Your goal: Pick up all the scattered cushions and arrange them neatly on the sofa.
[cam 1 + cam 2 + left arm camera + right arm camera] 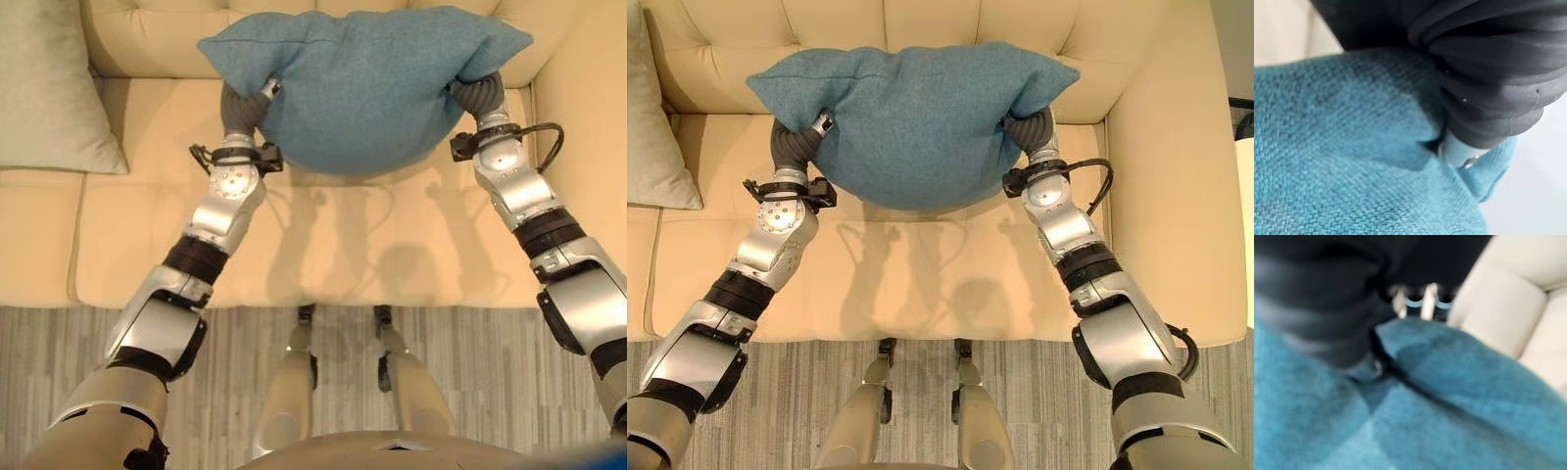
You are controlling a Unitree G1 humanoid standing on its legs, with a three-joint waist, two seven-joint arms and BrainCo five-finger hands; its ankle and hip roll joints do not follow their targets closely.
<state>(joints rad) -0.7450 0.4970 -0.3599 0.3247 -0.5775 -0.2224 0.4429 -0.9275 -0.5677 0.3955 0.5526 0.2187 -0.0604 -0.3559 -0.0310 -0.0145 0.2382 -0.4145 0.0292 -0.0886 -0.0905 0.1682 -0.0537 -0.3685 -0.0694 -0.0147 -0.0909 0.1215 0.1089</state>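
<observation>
Teal cushion (916,122) held up between both hands, over the cream sofa (921,284) seat, in front of its backrest. Left hand (257,98) at one lower side of the cushion, right hand (1029,125) at the other. Left fingers buried in the fabric, cannot tell how they stand. Right fingers (1429,301) press into a fold of the cushion; curl cannot be told. Beige cushion (49,88) leans on the sofa well away from the left fingers, on their outer side.
</observation>
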